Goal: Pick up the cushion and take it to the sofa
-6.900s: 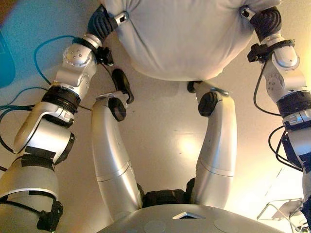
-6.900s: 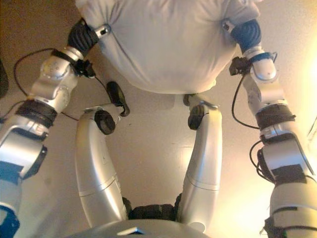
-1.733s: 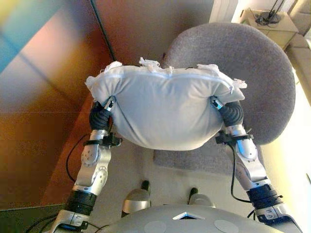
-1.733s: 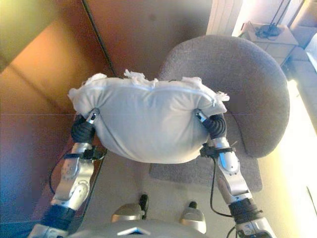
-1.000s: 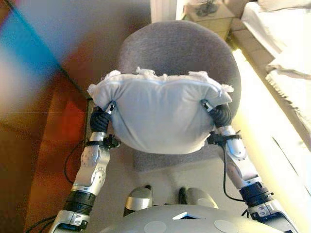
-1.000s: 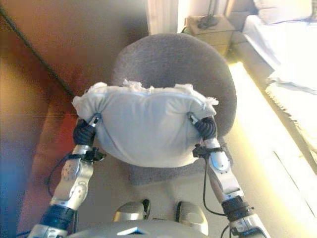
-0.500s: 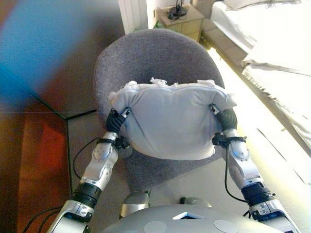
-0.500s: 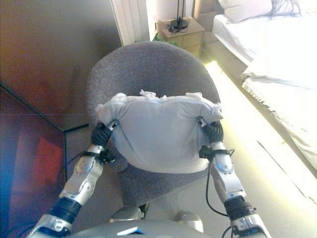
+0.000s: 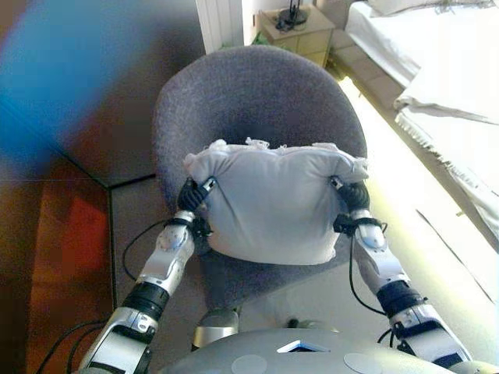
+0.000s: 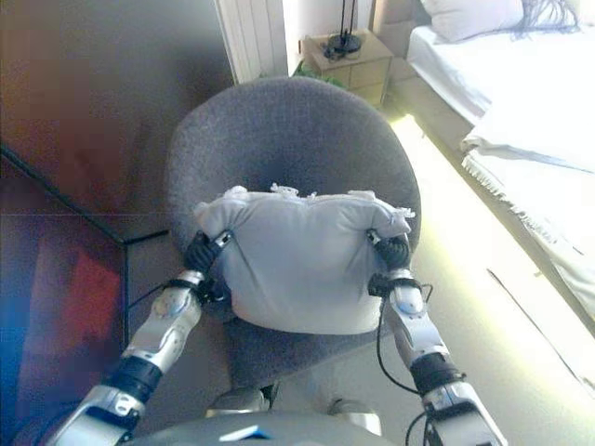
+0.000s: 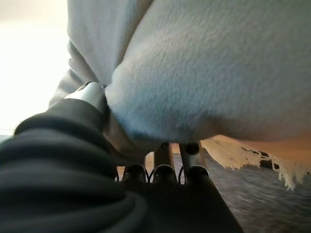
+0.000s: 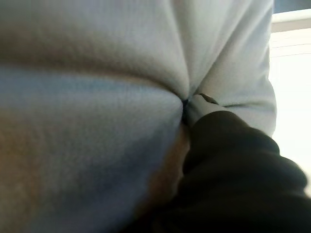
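A pale grey cushion (image 9: 273, 202) with white fringe along its far edge hangs between my two hands over the seat of a round grey upholstered chair (image 9: 257, 93). My left hand (image 9: 191, 199) grips its left end. In the left wrist view the thumb (image 11: 90, 94) digs into the cushion (image 11: 204, 73) from above and the fingers (image 11: 165, 162) lie under it. My right hand (image 9: 352, 195) grips the right end. In the right wrist view its thumb (image 12: 204, 101) presses into the cushion (image 12: 87, 97) and its fingers are hidden.
A wooden nightstand (image 9: 300, 23) with a lamp base stands behind the chair. A bed with white bedding (image 9: 437, 54) runs along the right. A white radiator or curtain (image 9: 222, 19) is at the back. A dark wall or panel (image 9: 78, 101) closes off the left.
The view has swung from the floor round to the chair and closed in on it. The cushion stays in both hands and now hangs much higher, over the seat.
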Available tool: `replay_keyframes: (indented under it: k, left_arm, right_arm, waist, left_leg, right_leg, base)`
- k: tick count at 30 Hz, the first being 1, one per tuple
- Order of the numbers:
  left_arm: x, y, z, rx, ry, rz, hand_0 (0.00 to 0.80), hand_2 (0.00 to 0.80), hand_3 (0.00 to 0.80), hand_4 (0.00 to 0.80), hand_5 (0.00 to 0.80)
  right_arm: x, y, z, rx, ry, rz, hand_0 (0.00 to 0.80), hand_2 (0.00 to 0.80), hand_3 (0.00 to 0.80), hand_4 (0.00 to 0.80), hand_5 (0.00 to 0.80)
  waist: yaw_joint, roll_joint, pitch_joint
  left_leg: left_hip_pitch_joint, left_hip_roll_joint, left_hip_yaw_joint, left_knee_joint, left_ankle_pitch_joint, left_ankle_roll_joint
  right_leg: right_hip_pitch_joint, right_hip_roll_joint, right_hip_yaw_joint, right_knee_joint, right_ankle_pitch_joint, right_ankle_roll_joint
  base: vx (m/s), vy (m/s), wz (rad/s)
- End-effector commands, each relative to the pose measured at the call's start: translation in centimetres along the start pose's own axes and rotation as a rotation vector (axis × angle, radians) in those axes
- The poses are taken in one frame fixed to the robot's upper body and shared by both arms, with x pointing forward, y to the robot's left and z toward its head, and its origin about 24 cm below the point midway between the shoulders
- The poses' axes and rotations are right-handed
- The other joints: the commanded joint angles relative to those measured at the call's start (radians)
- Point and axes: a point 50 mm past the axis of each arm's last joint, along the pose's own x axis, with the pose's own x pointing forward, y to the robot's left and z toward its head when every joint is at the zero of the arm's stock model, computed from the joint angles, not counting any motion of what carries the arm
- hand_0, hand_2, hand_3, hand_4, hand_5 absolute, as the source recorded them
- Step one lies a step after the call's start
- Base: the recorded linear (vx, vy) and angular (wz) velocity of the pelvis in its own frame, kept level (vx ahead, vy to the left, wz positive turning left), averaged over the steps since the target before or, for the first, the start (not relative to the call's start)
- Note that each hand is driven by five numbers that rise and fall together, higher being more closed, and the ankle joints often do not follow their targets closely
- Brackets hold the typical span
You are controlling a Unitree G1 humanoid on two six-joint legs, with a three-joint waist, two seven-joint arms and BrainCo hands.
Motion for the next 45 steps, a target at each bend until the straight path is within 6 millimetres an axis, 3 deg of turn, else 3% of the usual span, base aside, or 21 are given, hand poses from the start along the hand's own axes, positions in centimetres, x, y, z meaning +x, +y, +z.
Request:
replay_keyframes:
  k: [1, 6, 12, 17, 22, 25, 28, 29, 30, 31, 45]
  left_arm:
    - [3.7, -5.4, 5.9, 0.021, -0.174, -0.114, 0.800, 0.800, 0.800, 0.800, 0.800]
    - [6.5, -6.6, 9.4, 0.068, -0.209, -0.064, 0.800, 0.800, 0.800, 0.800, 0.800]
    - [8.7, -6.2, 14.3, 0.123, -0.274, 0.021, 0.800, 0.800, 0.800, 0.800, 0.800]
    - [9.4, -6.0, 17.9, 0.128, -0.349, 0.082, 0.800, 0.800, 0.800, 0.800, 0.800]
    - [9.7, -5.4, 20.0, 0.137, -0.364, 0.142, 0.800, 0.800, 0.800, 0.800, 0.800]
    - [9.8, -5.1, 20.4, 0.142, -0.373, 0.173, 0.000, 0.000, 0.000, 0.000, 0.000]
    - [9.7, -5.0, 21.1, 0.144, -0.404, 0.185, 0.000, 0.000, 0.000, 0.000, 0.000]
    - [9.6, -5.2, 21.3, 0.140, -0.410, 0.181, 0.000, 0.000, 0.000, 0.000, 0.000]
    - [9.6, -5.3, 21.3, 0.138, -0.414, 0.182, 0.000, 0.000, 0.000, 0.000, 0.000]
    - [9.6, -5.3, 21.3, 0.136, -0.420, 0.182, 0.000, 0.000, 0.000, 0.000, 0.000]
    - [9.0, -6.1, 21.6, 0.135, -0.485, 0.159, 0.000, 0.000, 0.000, 0.000, 0.000]
  right_arm:
    - [3.1, 4.6, 7.9, 0.096, -0.229, 0.108, 0.800, 0.800, 0.800, 0.800, 0.800]
    - [5.8, 6.2, 11.7, 0.076, -0.254, 0.108, 0.800, 0.800, 0.800, 0.800, 0.800]
    - [8.0, 6.2, 15.3, 0.014, -0.268, 0.105, 0.800, 0.800, 0.800, 0.800, 0.800]
    - [9.1, 6.0, 18.1, -0.044, -0.299, 0.070, 0.800, 0.800, 0.800, 0.800, 0.800]
    - [9.7, 5.5, 20.4, -0.071, -0.301, 0.036, 0.800, 0.800, 0.800, 0.800, 0.800]
    - [9.7, 5.6, 21.4, -0.081, -0.338, 0.020, 0.800, 0.800, 0.800, 0.800, 0.800]
    - [9.3, 6.1, 22.8, -0.141, -0.401, -0.006, 0.800, 0.800, 0.800, 0.800, 0.800]
    - [9.2, 6.2, 23.0, -0.151, -0.408, -0.020, 0.580, 0.580, 0.580, 0.580, 0.580]
    - [9.2, 6.2, 23.1, -0.162, -0.412, -0.024, 0.066, 0.066, 0.066, 0.066, 0.066]
    - [9.2, 6.1, 23.3, -0.174, -0.413, -0.031, 0.000, 0.000, 0.000, 0.000, 0.000]
    - [8.9, 5.6, 24.3, -0.210, -0.492, -0.070, 0.000, 0.000, 0.000, 0.000, 0.000]
  waist:
    - [0.017, -0.002, 0.036]
    - [0.001, 0.008, 0.122]
    - [-0.020, 0.017, 0.190]
    - [-0.031, 0.026, 0.226]
    - [-0.035, 0.031, 0.247]
    - [-0.041, 0.033, 0.250]
    - [-0.046, 0.037, 0.257]
    - [-0.047, 0.039, 0.257]
    - [-0.048, 0.039, 0.257]
    - [-0.048, 0.041, 0.257]
    - [-0.057, 0.056, 0.246]
  left_leg:
    - [-0.116, 0.016, -0.011, 0.137, -0.100, 0.012]
    - [-0.207, 0.008, -0.025, 0.169, -0.092, -0.006]
    - [-0.293, 0.004, -0.027, 0.184, -0.068, -0.015]
    - [-0.349, 0.002, -0.015, 0.202, -0.059, -0.012]
    - [-0.379, 0.002, -0.001, 0.210, -0.055, -0.006]
    - [-0.382, 0.003, 0.007, 0.204, -0.053, -0.004]
    - [-0.386, 0.002, 0.016, 0.204, -0.056, 0.001]
    - [-0.388, 0.002, 0.016, 0.205, -0.057, 0.000]
    - [-0.389, 0.001, 0.017, 0.207, -0.058, 0.000]
    - [-0.388, 0.002, 0.018, 0.208, -0.060, 0.000]
    - [-0.382, 0.001, 0.034, 0.223, -0.087, -0.004]
  right_leg:
    - [-0.099, -0.030, -0.063, 0.121, 0.004, 0.008]
    - [-0.201, -0.033, -0.063, 0.154, 0.003, 0.005]
    - [-0.320, -0.034, -0.046, 0.197, 0.012, 0.001]
    - [-0.421, -0.032, -0.024, 0.257, 0.017, 0.001]
    - [-0.496, -0.027, -0.006, 0.314, 0.016, 0.005]
    - [-0.522, -0.021, 0.005, 0.335, 0.015, 0.008]
    - [-0.549, -0.016, 0.014, 0.360, 0.010, 0.009]
    - [-0.556, -0.015, 0.016, 0.367, 0.009, 0.009]
    - [-0.559, -0.014, 0.017, 0.370, 0.009, 0.009]
    - [-0.562, -0.013, 0.016, 0.374, 0.007, 0.009]
    - [-0.588, -0.010, 0.015, 0.415, -0.023, 0.010]
  base:
    - [-0.081, -0.002, 0.12]
    - [-0.194, 0.017, 0.04]
    - [-0.086, 0.061, -0.09]
    - [-0.036, 0.081, -0.15]
    - [-0.007, 0.067, -0.09]
    - [0.022, 0.063, -0.04]
    - [0.004, 0.059, -0.04]
    - [-0.003, 0.031, 0.01]
    - [-0.004, 0.031, 0.00]
    - [-0.010, 0.035, 0.00]
    - [-0.009, 0.031, -0.02]
